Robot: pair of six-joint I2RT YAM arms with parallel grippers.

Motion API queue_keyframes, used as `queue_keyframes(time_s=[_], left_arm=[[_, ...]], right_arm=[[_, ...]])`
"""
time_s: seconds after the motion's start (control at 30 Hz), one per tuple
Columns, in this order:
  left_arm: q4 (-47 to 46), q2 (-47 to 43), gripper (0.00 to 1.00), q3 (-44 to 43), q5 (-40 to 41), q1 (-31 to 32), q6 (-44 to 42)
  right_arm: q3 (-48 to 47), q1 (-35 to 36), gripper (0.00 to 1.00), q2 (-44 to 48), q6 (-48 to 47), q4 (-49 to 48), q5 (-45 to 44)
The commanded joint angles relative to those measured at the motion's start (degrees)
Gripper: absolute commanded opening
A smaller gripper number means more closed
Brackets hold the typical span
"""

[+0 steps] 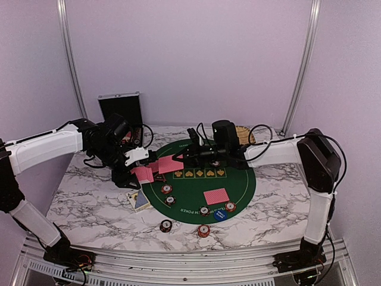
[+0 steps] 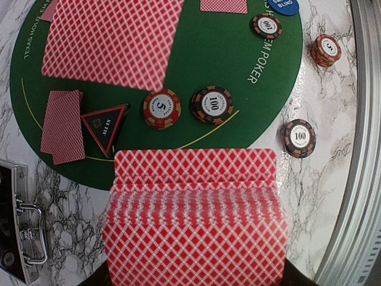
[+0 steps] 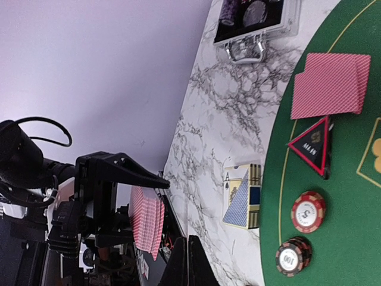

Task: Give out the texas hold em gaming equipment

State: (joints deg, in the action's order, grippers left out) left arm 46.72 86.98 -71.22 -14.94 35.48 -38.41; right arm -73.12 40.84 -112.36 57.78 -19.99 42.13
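Both arms reaching inward, left claw (image 1: 141, 170) pinching card deck (image 2: 193, 226), right claw (image 1: 184, 158) pinching single card (image 2: 113, 42)

Quick headcount: at least seven poker chips (image 1: 167, 189) spots, one of them a small stack (image 2: 325, 50). One black triangle marker (image 2: 104, 125), one blue button disc (image 1: 220, 214), and three card piles (image 1: 215, 196) on the one green felt mat (image 1: 241, 185). Plus one fanned deck (image 2: 193, 220), one single card (image 2: 113, 42) and one card box (image 1: 140, 201).

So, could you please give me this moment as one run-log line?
left gripper: shut on card deck | right gripper: shut on single card, raised over green mat
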Motion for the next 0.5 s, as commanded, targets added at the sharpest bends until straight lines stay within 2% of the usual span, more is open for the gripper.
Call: queue_keyframes(time_s=[0.0, 0.2, 0.47], left_arm=[[0.0, -0.9, 0.02, -0.7, -0.7, 0.0, -0.2], [0.0, -0.7, 0.01, -0.7, -0.7, 0.0, -0.3], [0.1, -0.5, 0.01, -0.8, -0.6, 0.0, -0.5]], right_arm=[[-1.0, -5.1, 0.00, 2.1, -3.6, 3.4, -0.1], [-7.1, -12.0, 0.00, -1.8, -10.7, 12.7, -4.6], [-19.4, -17.0, 0.00, -11.8, -15.9, 19.6, -10.2]])
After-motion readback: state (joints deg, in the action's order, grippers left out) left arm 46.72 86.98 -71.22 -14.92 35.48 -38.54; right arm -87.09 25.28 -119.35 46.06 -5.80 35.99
